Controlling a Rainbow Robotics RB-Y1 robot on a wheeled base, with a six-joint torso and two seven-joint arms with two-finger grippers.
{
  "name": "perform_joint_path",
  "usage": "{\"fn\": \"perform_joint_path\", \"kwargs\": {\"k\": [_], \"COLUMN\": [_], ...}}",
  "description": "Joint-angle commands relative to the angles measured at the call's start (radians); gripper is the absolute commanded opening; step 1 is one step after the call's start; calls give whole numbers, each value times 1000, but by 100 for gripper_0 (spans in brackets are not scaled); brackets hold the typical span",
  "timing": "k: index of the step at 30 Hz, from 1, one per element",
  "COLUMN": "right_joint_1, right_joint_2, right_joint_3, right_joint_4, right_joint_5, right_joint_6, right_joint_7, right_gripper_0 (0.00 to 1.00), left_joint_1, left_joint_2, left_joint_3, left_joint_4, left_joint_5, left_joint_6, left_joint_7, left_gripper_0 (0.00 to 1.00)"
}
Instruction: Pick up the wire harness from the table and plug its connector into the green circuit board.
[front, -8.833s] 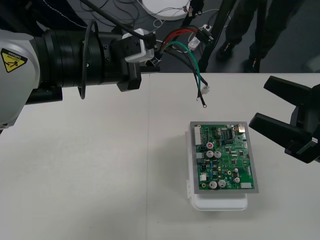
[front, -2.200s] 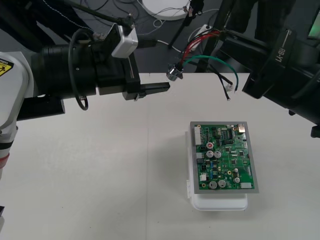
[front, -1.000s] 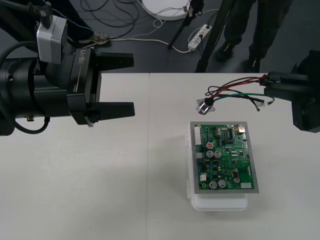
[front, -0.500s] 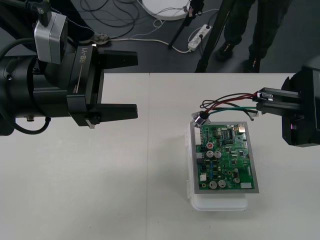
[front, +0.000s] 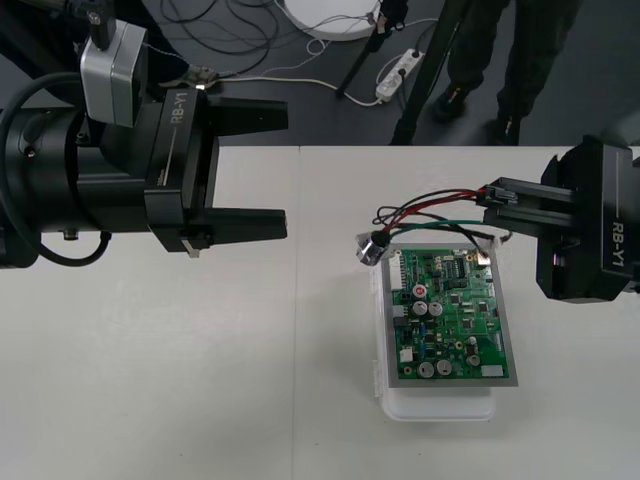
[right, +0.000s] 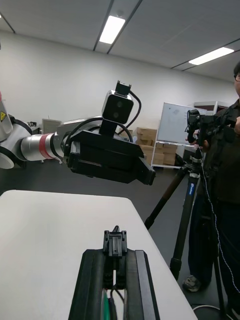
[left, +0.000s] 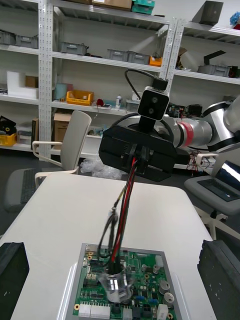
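Moved: right gripper (front: 490, 203) has come further toward the middle of the frame than half a second ago, and the wire harness (front: 430, 212) came with it; the left gripper (front: 286, 167) went a little to the right.
Right gripper: at the right middle of the front view, beside the upper right corner of the green circuit board (front: 450, 318). Its fingers are clenched on the harness, and the small black plug (right: 114, 243) stands between the fingertips in the right wrist view.
Harness: in the air, not in the board; red, black and green wires go in an arc from the right gripper toward the left of the frame, along the upper edge of the board.
Socket: the round metal socket (front: 372, 248) hangs at the low end of the wires, just beside the upper left corner of the board; I cannot tell if it touches.
Board: lies on its white base (front: 440, 405) on the bench (front: 200, 380), lower right of the centre.
Left gripper: at the left middle, fingers spread wide, grasping nothing, well apart from the harness.
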Motion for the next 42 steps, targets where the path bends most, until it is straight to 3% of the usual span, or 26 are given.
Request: {"fn": "perform_joint_path", "kwargs": {"k": [1,18,42], "right_joint_1": [10,-12,-186], "right_joint_2": [12,17,22], "right_joint_3": [10,26,204], "right_joint_4": [-99,-189,-225], "right_joint_5": [50,151,216], "right_joint_6": [73,182,367], "right_joint_7": [-83,-183,-250], "right_gripper_0": [0,0,0], "left_joint_1": [-39,-39,-39], "left_joint_2": [-20,-25,-25], "left_joint_3": [-16,-16,-16], "left_joint_4": [-30,-30,-30], "left_joint_5": [-4,-4,-3], "left_joint_6": [-19,-19,-19], "left_joint_7": [-88,-100,-103], "left_gripper_0": [100,100,100]}}
